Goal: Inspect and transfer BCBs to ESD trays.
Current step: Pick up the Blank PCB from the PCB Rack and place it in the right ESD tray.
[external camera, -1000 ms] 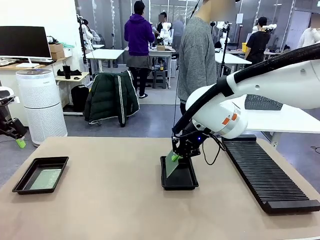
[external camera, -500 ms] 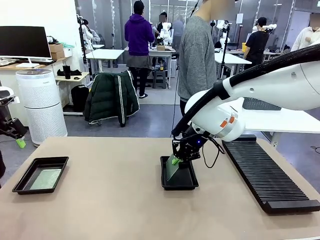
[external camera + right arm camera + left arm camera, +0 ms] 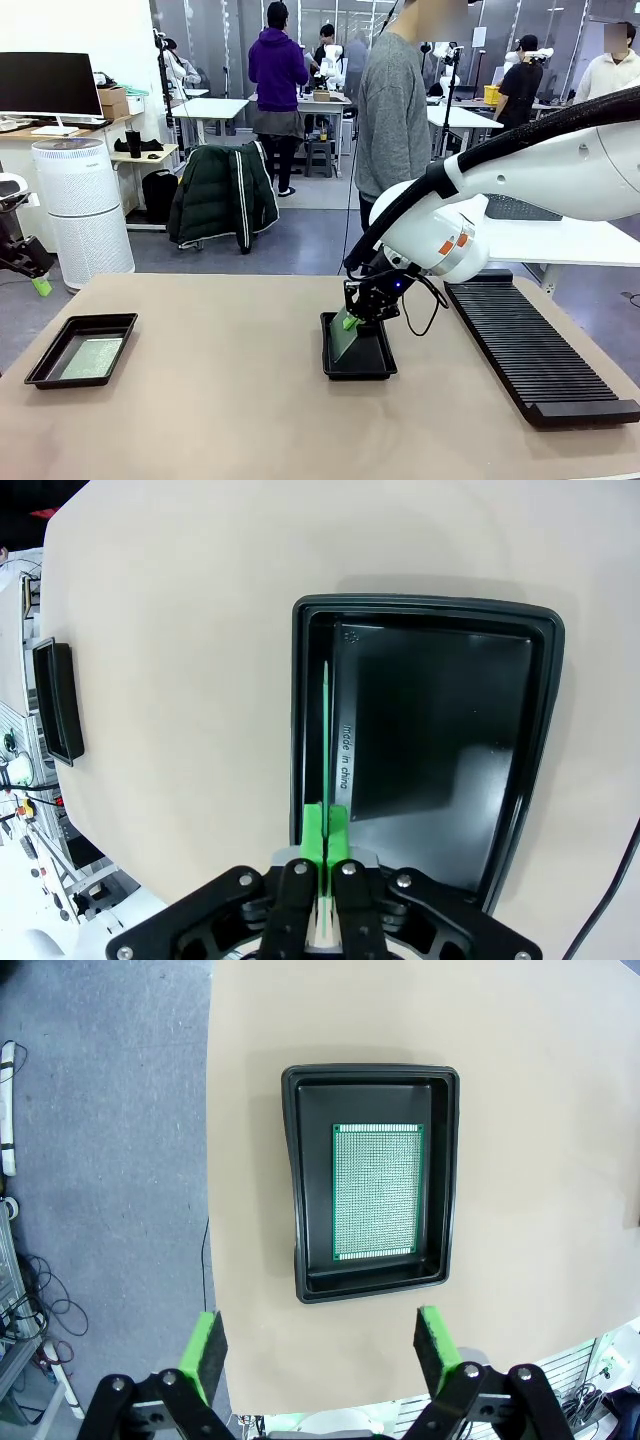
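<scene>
Holding a BCB [image 3: 344, 338] on edge, the right gripper [image 3: 352, 318] stands just above the middle ESD tray [image 3: 357, 368], with the board's lower edge down inside it. In the right wrist view the green pads [image 3: 325, 832] are pinched tight on the thin board [image 3: 326, 740], which shows as a narrow green line running along the tray's [image 3: 520, 730] left inner wall. The rest of that tray floor is bare black plastic. Whether the lower edge already touches the floor cannot be told.

Over at the robot's left end of the table, a second ESD tray [image 3: 45, 362] already has a BCB [image 3: 92, 358] lying flat in it. The left wrist view looks straight down on this pair: the board [image 3: 377, 1192] sits square but off-centre, clear of the tray's [image 3: 295, 1175] walls. The left gripper [image 3: 322, 1344] hangs well above it with its jaws spread wide and nothing between them.

So one board appears placed, and the second is partway in. What seems left for this one is to lay it flat and let go. A long black ribbed rack [image 3: 530, 350] lies to the right of the middle tray; no boards can be made out in its slots, so how many remain cannot be judged. A person in a grey sweater [image 3: 393, 110] stands at the far side, hands not visible.
</scene>
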Motion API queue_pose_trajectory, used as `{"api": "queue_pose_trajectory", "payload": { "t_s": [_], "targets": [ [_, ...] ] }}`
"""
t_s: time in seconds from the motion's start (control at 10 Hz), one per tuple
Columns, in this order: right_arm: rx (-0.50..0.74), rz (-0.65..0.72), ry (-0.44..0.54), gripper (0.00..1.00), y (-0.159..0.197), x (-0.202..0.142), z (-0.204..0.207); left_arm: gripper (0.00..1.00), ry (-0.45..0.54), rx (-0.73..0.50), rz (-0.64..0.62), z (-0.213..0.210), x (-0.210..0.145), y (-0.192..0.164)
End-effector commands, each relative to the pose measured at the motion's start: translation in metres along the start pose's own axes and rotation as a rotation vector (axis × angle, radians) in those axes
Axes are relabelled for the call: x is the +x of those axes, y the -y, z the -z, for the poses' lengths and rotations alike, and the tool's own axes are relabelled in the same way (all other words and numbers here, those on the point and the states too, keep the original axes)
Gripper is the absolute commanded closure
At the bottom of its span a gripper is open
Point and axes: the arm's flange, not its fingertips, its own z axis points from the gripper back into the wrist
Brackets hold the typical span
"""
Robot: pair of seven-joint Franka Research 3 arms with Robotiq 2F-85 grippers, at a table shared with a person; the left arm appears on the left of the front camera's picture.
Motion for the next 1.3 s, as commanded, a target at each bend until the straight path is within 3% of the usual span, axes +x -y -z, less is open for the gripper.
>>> {"api": "queue_pose_trajectory", "payload": {
  "t_s": [0.0, 0.5, 1.0, 1.2],
  "targets": [
    [-0.010, 0.026, 0.000, 0.98, 0.000, 0.000, 0.000, 0.00, 0.014, -0.002, 0.003, 0.002, 0.000, -0.002],
    [0.000, 0.005, 0.000, 0.98, 0.000, 0.000, 0.000, 0.00, 0.014, -0.002, 0.003, 0.002, 0.000, -0.002],
    [-0.019, 0.080, 0.010, 0.98, 0.009, 0.001, 0.014, 0.00, 0.014, -0.002, 0.003, 0.002, 0.000, -0.002],
    [-0.032, 0.095, 0.007, 0.84, 0.010, 0.000, 0.015, 0.00, 0.014, -0.002, 0.003, 0.002, 0.000, -0.002]
  ]
}}
